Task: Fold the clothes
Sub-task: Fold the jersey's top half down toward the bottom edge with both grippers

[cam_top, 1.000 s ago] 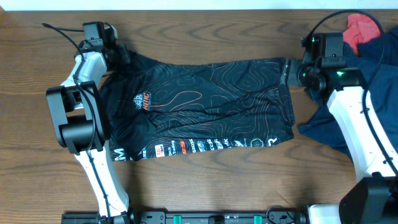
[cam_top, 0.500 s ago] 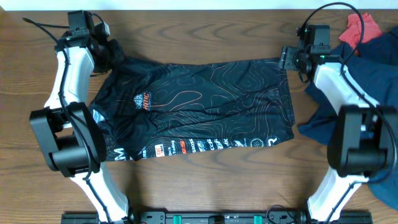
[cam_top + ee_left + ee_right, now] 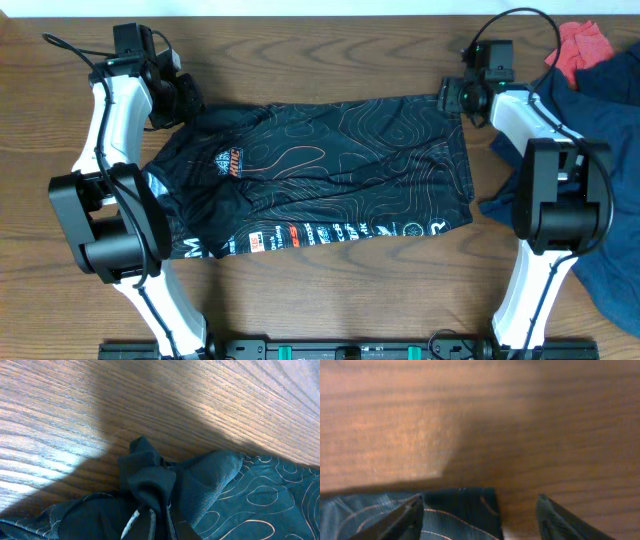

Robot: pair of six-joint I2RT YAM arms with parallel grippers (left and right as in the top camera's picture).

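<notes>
Two arms are reaching from the near edge of the table (image 3: 330, 300) toward its far side, and between them the black jersey (image 3: 330, 170) is lying spread flat across the middle. Nearest, its edge with the white and orange lettering (image 3: 330, 233) is sitting smooth on the wood; further in, the chest logo (image 3: 229, 163) is facing up. At the far edge the left gripper (image 3: 182, 100) is pinching a bunched knot of the jersey's far left part, jaws closed on the fabric. The right gripper (image 3: 447, 97) is standing at the far right corner with jaws wide, its fingers (image 3: 395, 517) straddling that corner without touching it. Off to the right, the navy garment (image 3: 610, 130) is lying just beside the jersey, the red cloth (image 3: 580, 45) at the far corner.

The step in hand is probably securing both far corners before folding far edge to near. Doing it well means the right jaws dropping low, closing well in from the corner's edge, then both arms lifting level together so the thin fabric is not skewing.
</notes>
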